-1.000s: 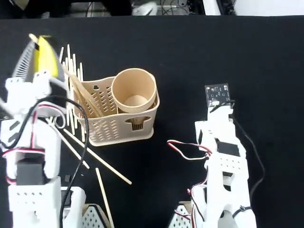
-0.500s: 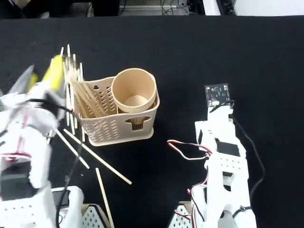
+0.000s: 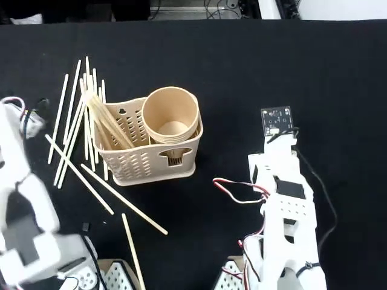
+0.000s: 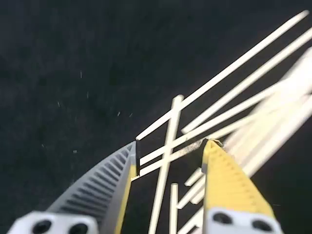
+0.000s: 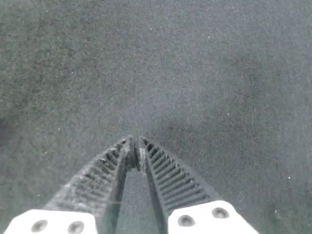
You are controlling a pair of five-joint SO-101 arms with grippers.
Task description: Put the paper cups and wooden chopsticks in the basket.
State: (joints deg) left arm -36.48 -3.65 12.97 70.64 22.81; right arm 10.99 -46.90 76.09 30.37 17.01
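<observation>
A beige slotted basket [image 3: 151,160] stands left of the table's middle. Stacked paper cups [image 3: 171,115] sit upright in its right half, and a bundle of wooden chopsticks [image 3: 109,124] leans out of its left half. Several loose chopsticks [image 3: 71,124] lie fanned on the black cloth left of the basket, and others [image 3: 124,204] lie in front of it. My left arm [image 3: 17,181] is at the table's left edge. Its gripper [image 4: 171,146] is open just above crossed loose chopsticks [image 4: 168,141]. My right gripper [image 5: 134,147] is shut and empty over bare cloth.
My right arm [image 3: 281,199] is folded at the front right, apart from the basket. Black cloth [image 3: 272,66] covers the table, with open room behind and to the right of the basket. Cables and equipment line the far edge.
My left arm has swung away from the basket's left end toward the table's left edge. The loose chopsticks left of the basket now lie more spread out. The right arm is unmoved.
</observation>
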